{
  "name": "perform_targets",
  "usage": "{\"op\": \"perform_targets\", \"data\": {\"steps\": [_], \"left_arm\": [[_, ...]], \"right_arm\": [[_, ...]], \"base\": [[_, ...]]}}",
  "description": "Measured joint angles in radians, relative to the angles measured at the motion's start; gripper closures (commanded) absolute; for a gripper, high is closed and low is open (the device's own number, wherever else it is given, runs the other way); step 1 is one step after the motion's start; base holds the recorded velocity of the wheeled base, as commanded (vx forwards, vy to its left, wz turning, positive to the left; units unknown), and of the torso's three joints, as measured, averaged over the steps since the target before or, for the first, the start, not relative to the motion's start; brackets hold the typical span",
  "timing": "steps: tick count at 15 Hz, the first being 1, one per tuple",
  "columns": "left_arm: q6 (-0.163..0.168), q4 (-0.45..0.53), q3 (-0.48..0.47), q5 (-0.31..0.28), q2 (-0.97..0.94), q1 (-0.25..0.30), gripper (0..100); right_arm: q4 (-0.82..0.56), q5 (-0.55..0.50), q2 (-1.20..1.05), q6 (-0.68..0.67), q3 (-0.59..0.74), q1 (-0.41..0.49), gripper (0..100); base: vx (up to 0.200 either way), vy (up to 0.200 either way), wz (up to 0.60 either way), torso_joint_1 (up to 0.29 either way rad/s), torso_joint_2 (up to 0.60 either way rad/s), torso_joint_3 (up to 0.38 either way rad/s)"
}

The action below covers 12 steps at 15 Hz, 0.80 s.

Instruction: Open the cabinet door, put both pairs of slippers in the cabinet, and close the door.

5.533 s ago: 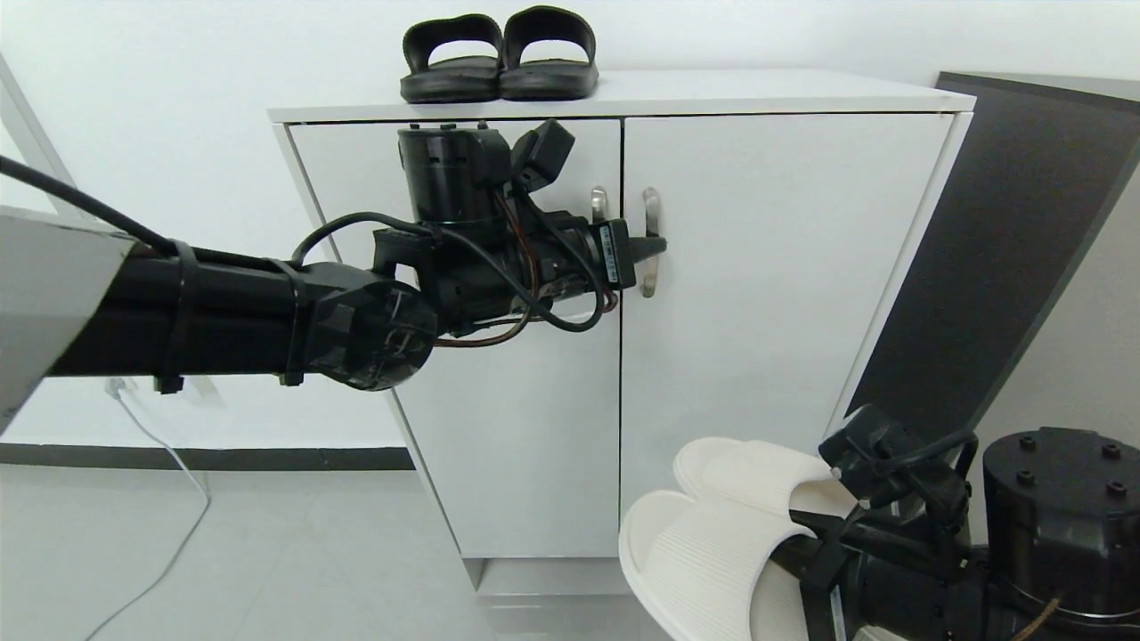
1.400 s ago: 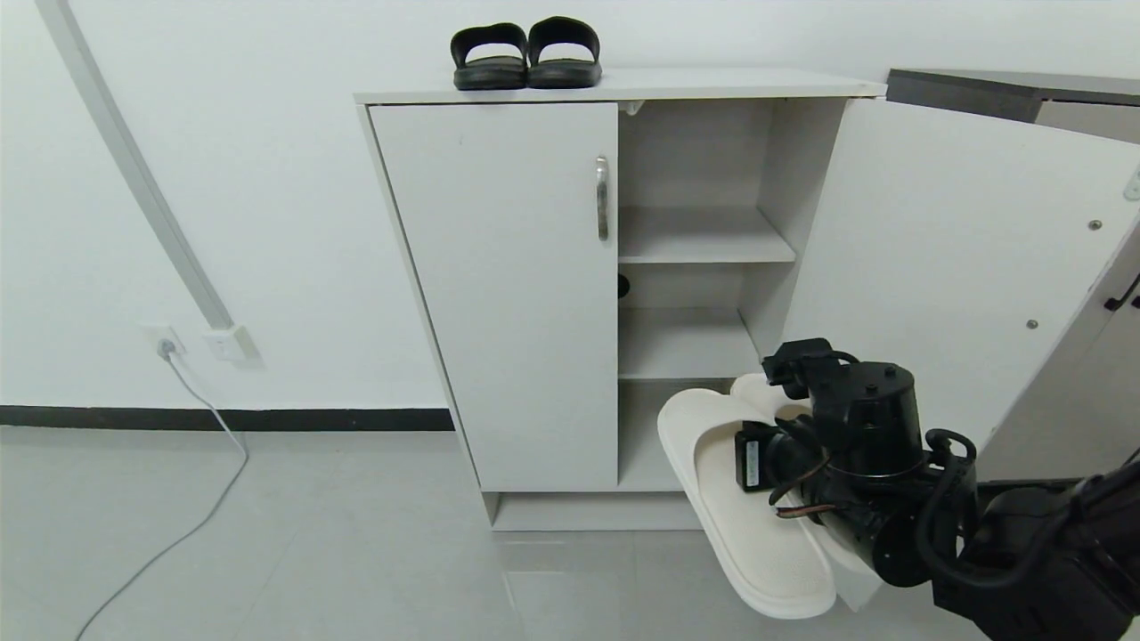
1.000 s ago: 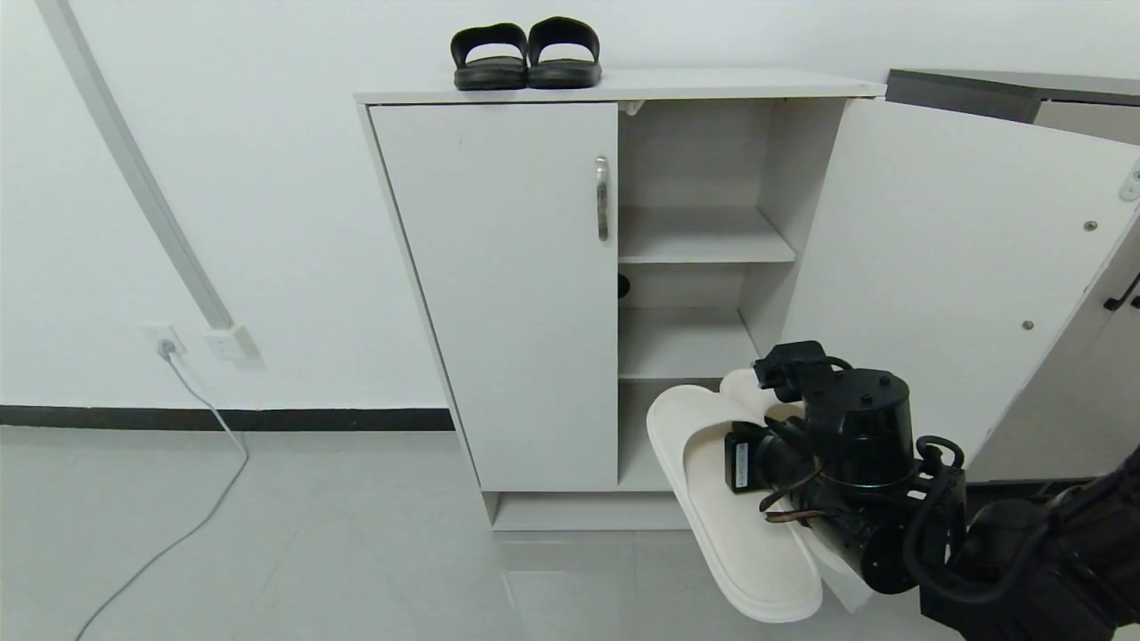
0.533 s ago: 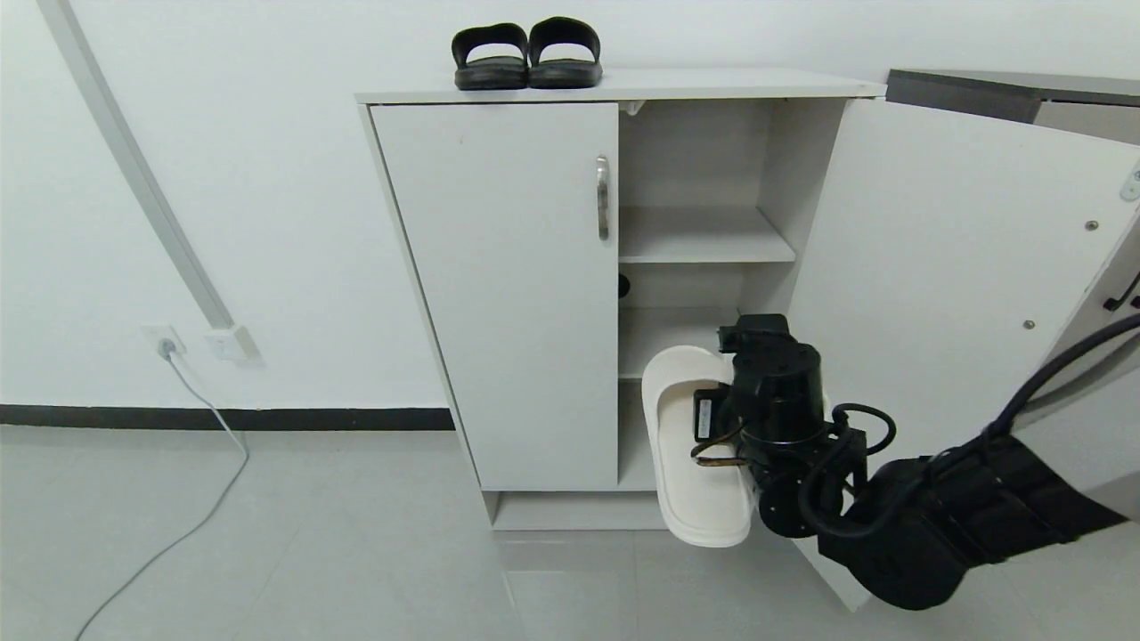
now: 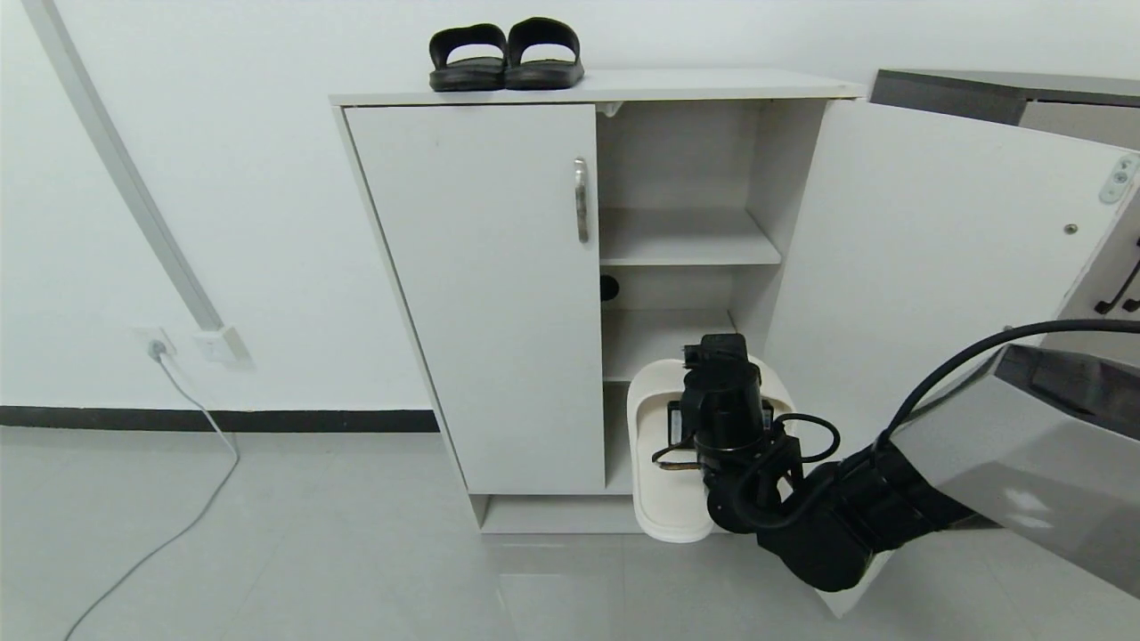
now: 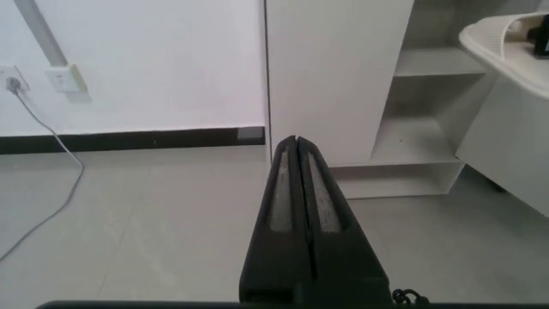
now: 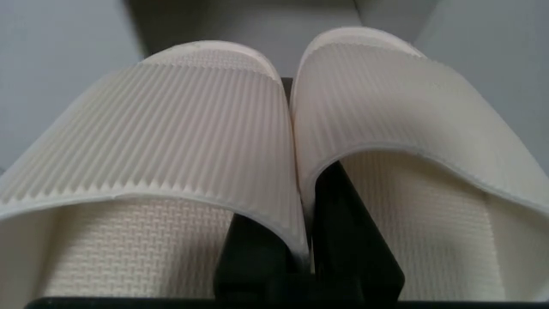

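Observation:
A white cabinet (image 5: 481,294) stands against the wall with its left door closed and its right door (image 5: 926,258) swung wide open. The black slippers (image 5: 505,55) sit side by side on its top. My right gripper (image 5: 679,427) is shut on the white slippers (image 5: 659,463), which hang toes-up at the mouth of the bottom compartment. In the right wrist view the gripper (image 7: 302,236) pinches the two inner strap edges of the white slippers (image 7: 197,120) together. My left gripper (image 6: 296,176) is shut and empty, low over the floor before the cabinet (image 6: 343,77).
Two bare shelves (image 5: 681,251) lie inside the open half. A wall socket and its cable (image 5: 160,352) trail over the floor at the left. A grey unit (image 5: 1006,89) stands behind the open door. The floor tiles at front left are free.
The right door, closed with my left gripper at its handle 5.5 s ago, now stands open. My right arm has carried the white slippers forward to the bottom compartment. The camera shifted slightly.

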<state>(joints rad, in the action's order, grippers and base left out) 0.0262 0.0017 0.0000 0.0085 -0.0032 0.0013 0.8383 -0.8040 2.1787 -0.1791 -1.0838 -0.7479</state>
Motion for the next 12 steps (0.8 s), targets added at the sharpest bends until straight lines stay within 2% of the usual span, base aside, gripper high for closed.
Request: {"op": "perform_targets", "data": {"steps": [12], "left_arm": [[0.000, 0.000, 0.000, 0.001, 0.001, -0.002, 100]], "right_arm": [[0.052, 0.005, 0.051, -0.002, 0.005, -0.039, 100]], "base": [[0.000, 0.000, 0.00, 0.000, 0.00, 0.000]]}}
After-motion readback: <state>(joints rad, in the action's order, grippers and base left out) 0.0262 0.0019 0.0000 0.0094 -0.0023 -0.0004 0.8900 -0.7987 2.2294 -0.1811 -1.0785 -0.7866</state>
